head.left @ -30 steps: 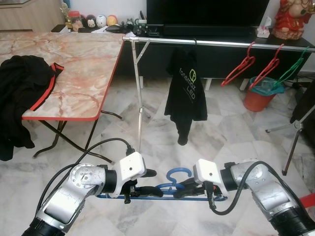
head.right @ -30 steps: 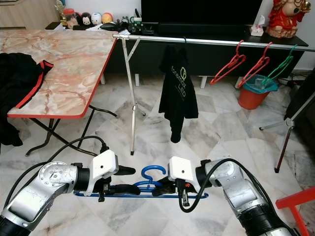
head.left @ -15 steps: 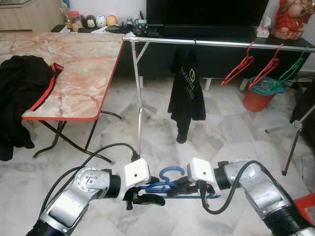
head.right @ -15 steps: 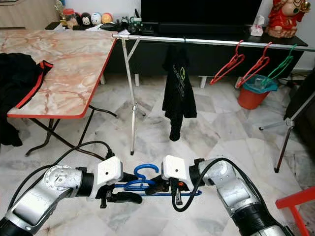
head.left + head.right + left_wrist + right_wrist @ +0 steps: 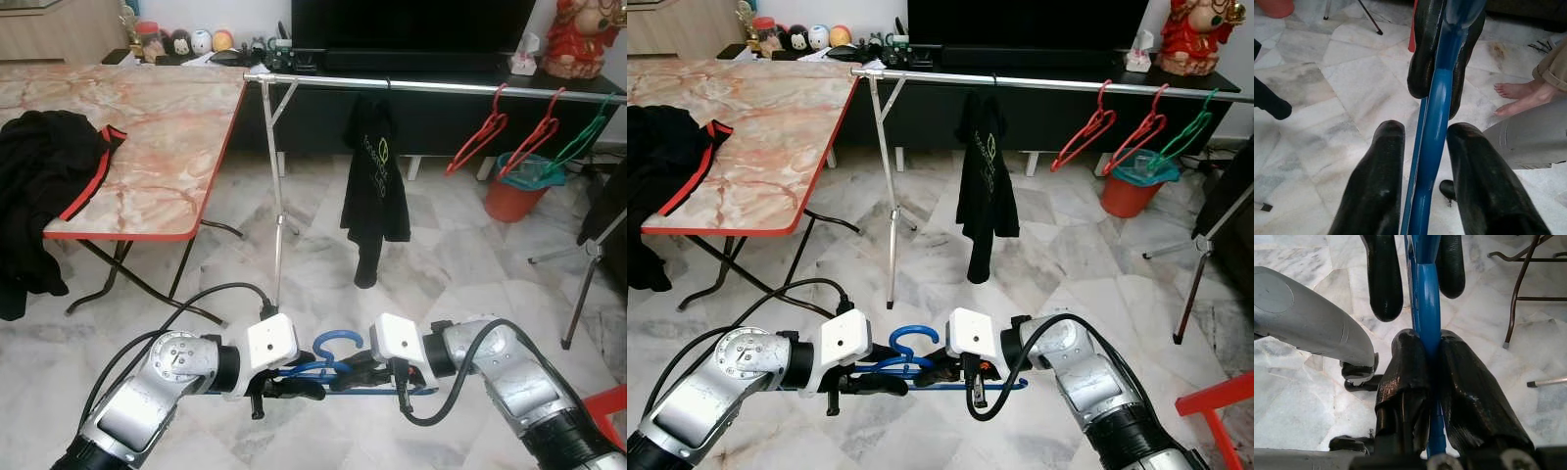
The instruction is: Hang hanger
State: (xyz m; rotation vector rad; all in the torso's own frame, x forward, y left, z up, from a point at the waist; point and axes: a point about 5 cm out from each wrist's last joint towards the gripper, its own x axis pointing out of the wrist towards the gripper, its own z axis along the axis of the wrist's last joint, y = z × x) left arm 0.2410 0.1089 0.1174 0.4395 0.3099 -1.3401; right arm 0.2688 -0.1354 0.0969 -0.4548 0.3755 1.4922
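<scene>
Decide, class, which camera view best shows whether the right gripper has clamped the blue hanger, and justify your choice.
The right wrist view: its fingers press both sides of the blue hanger. The left wrist view shows it from the opposite side; the eye views show the right gripper small, its contact unclear.

Landmark: clothes rail (image 5: pixel 441 87), spanning the far side of the floor. Left of it, table (image 5: pixel 147 127) bearing garment (image 5: pixel 44 171). Under it, hanging shirt (image 5: pixel 374 176); further right, hangers (image 5: pixel 529 132). Behind its right end, bucket (image 5: pixel 514 191). Well before it, hanger (image 5: pixel 333 364) between left gripper (image 5: pixel 294 387) and right gripper (image 5: pixel 355 370).
</scene>
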